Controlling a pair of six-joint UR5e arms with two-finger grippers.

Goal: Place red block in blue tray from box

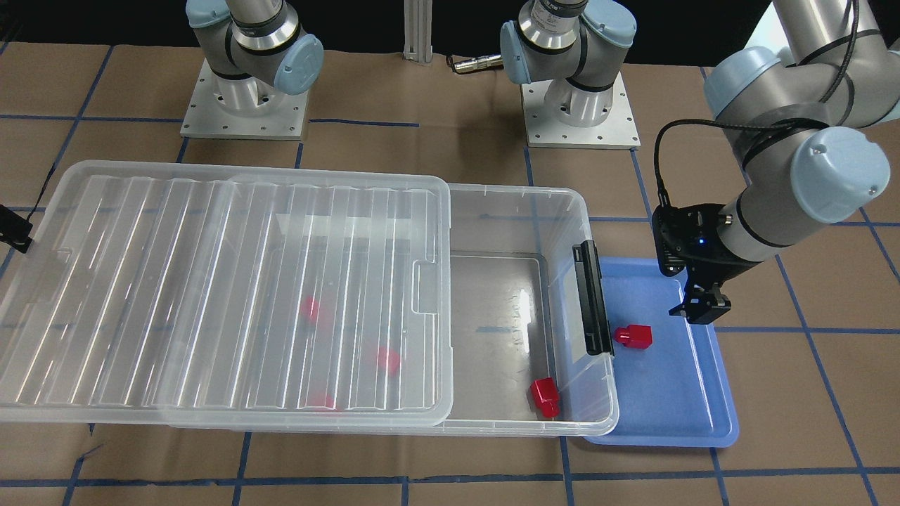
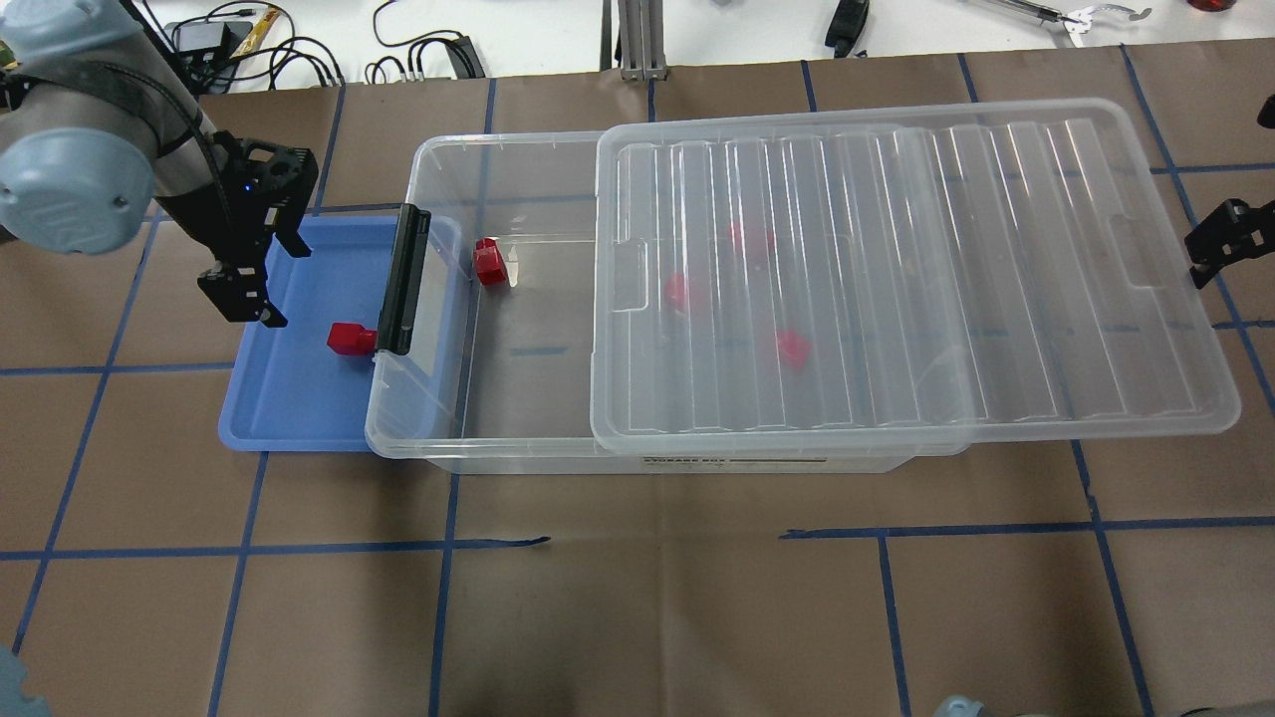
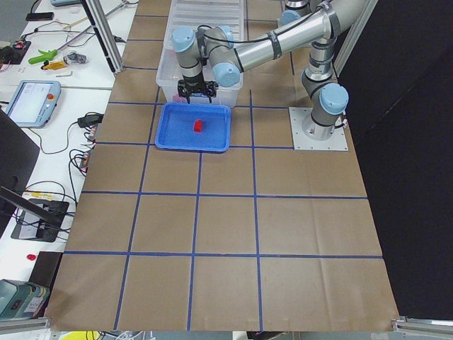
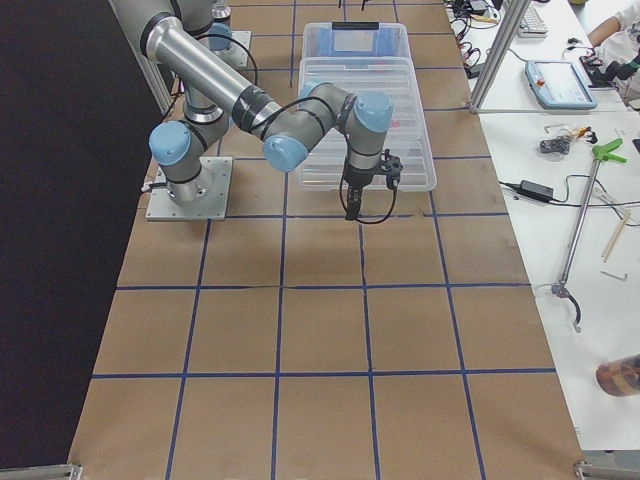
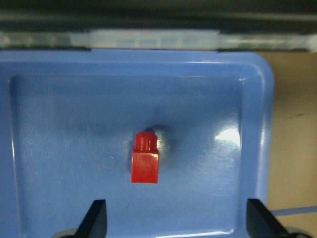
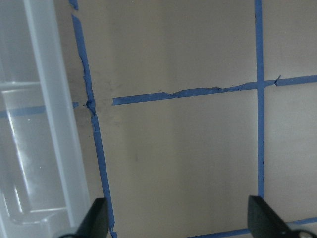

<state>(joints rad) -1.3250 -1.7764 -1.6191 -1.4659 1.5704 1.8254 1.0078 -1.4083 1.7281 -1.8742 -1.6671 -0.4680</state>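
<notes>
A red block [image 1: 634, 336] lies free in the blue tray [image 1: 675, 407], next to the box's black latch [image 1: 592, 297]. My left gripper [image 1: 703, 306] hovers over the tray, open and empty. In the left wrist view the block [image 5: 145, 161] lies on the tray floor [image 5: 59, 99] ahead of the spread fingertips [image 5: 96, 218]. The box [image 2: 438, 159] has its lid [image 2: 896, 279] slid aside. One red block [image 2: 489, 264] lies in the uncovered end, and three more [image 2: 679, 291] show blurred under the lid. My right gripper [image 2: 1225, 239] is open and empty by the lid's far end.
The tray's long side tucks under the box's latch end. Both arm bases [image 1: 242, 105] stand behind the box. Brown paper with blue tape lines [image 2: 657, 538] covers the table. In the right wrist view, the lid's edge [image 6: 49, 124] is at the left.
</notes>
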